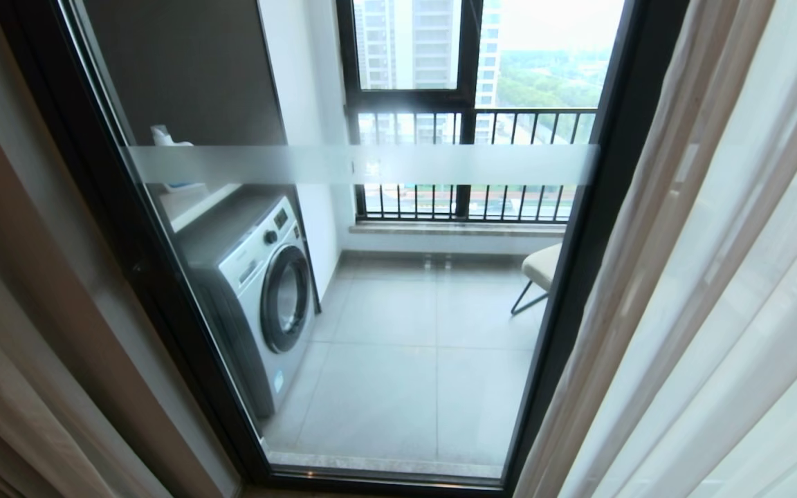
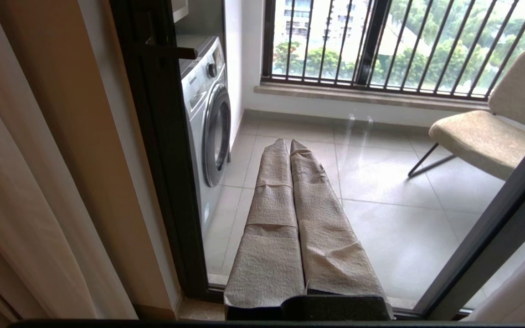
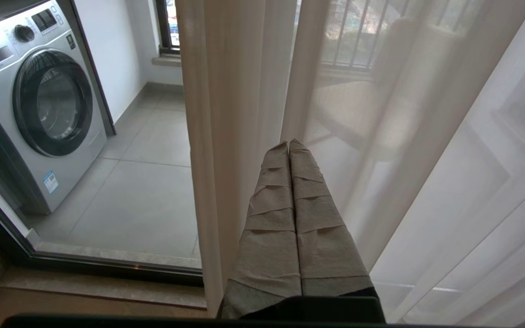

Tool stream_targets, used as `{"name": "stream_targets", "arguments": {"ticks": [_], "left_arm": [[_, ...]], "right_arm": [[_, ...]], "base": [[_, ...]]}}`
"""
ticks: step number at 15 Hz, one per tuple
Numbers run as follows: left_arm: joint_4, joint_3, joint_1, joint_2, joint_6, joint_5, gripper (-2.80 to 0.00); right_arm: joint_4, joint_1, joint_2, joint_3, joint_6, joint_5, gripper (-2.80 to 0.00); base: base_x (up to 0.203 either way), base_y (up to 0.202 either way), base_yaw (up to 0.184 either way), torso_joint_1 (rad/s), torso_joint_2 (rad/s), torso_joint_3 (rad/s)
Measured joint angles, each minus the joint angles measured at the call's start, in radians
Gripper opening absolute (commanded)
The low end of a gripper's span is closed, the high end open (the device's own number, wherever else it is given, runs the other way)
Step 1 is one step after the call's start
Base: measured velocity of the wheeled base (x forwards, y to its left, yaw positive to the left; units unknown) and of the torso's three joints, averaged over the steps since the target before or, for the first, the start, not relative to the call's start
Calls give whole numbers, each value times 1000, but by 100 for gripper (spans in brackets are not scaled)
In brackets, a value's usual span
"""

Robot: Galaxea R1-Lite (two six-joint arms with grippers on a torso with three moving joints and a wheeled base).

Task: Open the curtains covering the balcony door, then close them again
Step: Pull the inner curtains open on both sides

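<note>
The curtains hang parted to either side of the balcony door (image 1: 364, 277): the sheer white layer (image 1: 737, 290) falls in loose pleats at the right, the thick cream-beige drape (image 1: 4, 360) at the left, with the glass bare between them. The sheer looks light, soft and slippery, likely to slide between padded fingers unless a bunched pleat at its leading edge is pinched; the beige drape seems heavier and stiffer, best taken by its inner hem. The left gripper (image 2: 288, 142) points at the glass and the right gripper (image 3: 288, 143) sits just before the sheer's folds, each with its fingers pressed together on nothing. Behind the glass stand a washing machine (image 1: 260, 290) and a chair (image 1: 542, 270), out of the way; the black door frame beside the fabric is the likeliest thing to bump.
</note>
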Motion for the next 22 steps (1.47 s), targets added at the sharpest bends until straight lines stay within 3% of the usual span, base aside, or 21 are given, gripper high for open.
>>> {"name": "stream_targets", "arguments": {"ticks": [14, 16, 19, 22], "left_arm": [[0, 0, 0, 0, 0, 0, -280], [0, 0, -1, 0, 0, 0, -280], [0, 0, 0, 0, 0, 0, -280], [0, 0, 0, 0, 0, 0, -280]], "right_arm": [[-9, 0, 0, -2, -38, 20, -280], [-6, 0, 2, -33, -38, 54, -280], [-8, 0, 45, -135, -34, 175, -280], [-25, 9, 146, -246, -34, 229, -280]], "base": [[0, 0, 0, 0, 0, 0], [0, 0, 0, 0, 0, 0], [0, 0, 0, 0, 0, 0], [0, 0, 0, 0, 0, 0]]}}
